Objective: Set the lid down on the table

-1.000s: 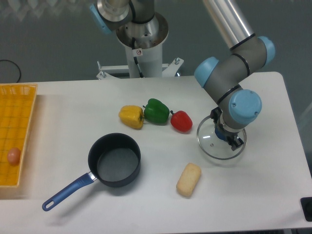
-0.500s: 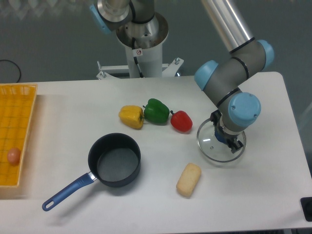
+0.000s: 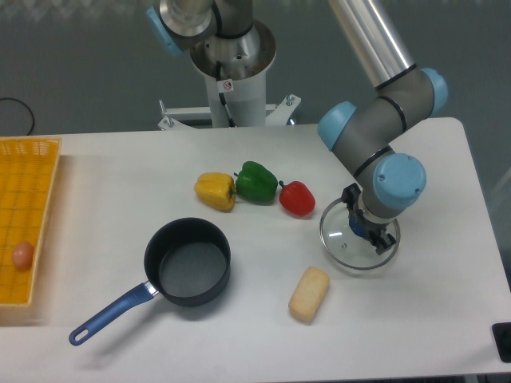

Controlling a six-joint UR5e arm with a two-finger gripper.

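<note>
Single fixed view: we find the lid (image 3: 342, 239) at right of centre, low over or on the table (image 3: 120, 175); contact unclear. The gripper (image 3: 370, 233) is clamped on its knob. We judge the glass stiff, slippery, breakable; the knob is the sound hold.

You see the gripper (image 3: 370, 232) and the lid (image 3: 342, 240) it carries sit a little lower than a second ago, closer to the table top. The lid's rim stays close to the red pepper (image 3: 297, 198), and the arm's wrist comes down with it.
</note>
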